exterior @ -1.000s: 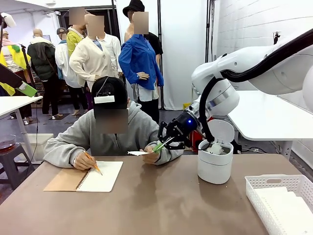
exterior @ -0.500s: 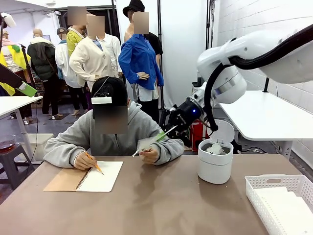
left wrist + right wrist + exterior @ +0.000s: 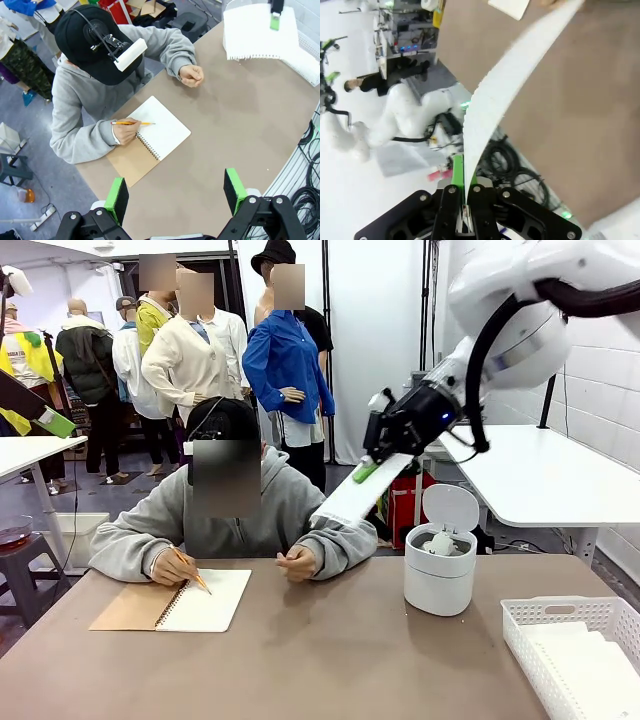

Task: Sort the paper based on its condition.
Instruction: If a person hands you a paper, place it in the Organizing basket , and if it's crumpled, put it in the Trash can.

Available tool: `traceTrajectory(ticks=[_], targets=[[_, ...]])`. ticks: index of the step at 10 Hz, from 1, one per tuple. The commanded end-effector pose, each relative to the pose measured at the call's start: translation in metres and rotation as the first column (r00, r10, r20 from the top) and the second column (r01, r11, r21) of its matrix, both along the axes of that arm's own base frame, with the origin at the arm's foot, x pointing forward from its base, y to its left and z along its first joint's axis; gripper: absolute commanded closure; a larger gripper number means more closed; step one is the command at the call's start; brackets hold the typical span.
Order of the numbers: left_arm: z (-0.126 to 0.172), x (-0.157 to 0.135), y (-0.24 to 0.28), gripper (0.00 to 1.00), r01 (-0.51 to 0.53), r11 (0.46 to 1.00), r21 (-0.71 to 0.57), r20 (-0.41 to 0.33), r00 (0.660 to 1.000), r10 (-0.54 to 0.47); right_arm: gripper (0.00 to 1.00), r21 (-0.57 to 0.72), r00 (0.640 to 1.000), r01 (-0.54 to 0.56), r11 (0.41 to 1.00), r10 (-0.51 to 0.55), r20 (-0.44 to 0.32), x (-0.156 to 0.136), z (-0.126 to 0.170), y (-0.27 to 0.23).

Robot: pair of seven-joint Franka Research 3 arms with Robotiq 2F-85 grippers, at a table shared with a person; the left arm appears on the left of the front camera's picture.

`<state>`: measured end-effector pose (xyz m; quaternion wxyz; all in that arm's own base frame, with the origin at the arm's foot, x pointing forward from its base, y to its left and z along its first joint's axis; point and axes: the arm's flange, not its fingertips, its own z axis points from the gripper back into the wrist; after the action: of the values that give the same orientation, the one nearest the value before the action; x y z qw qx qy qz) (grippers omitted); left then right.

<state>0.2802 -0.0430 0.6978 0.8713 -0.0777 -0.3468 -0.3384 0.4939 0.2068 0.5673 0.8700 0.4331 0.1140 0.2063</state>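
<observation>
While the person at the far side holds a pencil (image 3: 190, 578) over the open notebook (image 3: 205, 602), the right gripper (image 3: 366, 469) hangs high above the table's far edge. Its jaws are pressed together on the upper edge of a smooth white sheet of paper (image 3: 350, 500), which slopes down toward the person. From the right wrist, the green pads (image 3: 457, 174) clamp that sheet as it curves away over the brown table (image 3: 570, 100). Below and to the right stands a white bin (image 3: 440, 585), lid up, with a crumpled wad (image 3: 441, 541) inside. More smooth sheets (image 3: 590, 665) lie in the white basket (image 3: 525, 645) at the near right. The left gripper (image 3: 175, 192) hovers above the table, its jaws spread wide and pinching nothing.
</observation>
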Motion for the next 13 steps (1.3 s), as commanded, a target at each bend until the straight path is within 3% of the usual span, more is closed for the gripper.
traceTrajectory(ticks=[1, 5, 11, 12, 13], targets=[[0.000, 0.000, 0.001, 0.00, -0.002, 1.000, -0.002, 0.000, 1.000, 0.002, 1.00, -0.036, 0.975, -0.070, 0.997, 0.076, 0.207, -0.024, 0.012, -0.033], [0.000, 0.000, 0.001, 0.00, -0.002, 1.000, -0.002, 0.000, 1.000, 0.002, 1.00, -0.188, 0.910, -0.027, 0.982, 0.102, 0.401, -0.041, 0.042, -0.081], [0.000, 0.000, 0.001, 0.00, -0.002, 1.000, -0.002, 0.000, 1.000, 0.002, 1.00, -0.360, 0.874, 0.081, 0.929, 0.107, 0.473, -0.055, 0.026, -0.164], [0.000, 0.000, 0.001, 0.00, -0.002, 1.000, -0.002, 0.000, 1.000, 0.002, 1.00, -0.378, 0.877, 0.082, 0.922, 0.114, 0.468, -0.067, 0.024, -0.175], [0.000, 0.000, 0.001, 0.00, -0.002, 1.000, -0.002, 0.000, 1.000, 0.002, 1.00, -0.383, 0.903, 0.051, 0.923, 0.121, 0.412, -0.076, 0.025, -0.188]])
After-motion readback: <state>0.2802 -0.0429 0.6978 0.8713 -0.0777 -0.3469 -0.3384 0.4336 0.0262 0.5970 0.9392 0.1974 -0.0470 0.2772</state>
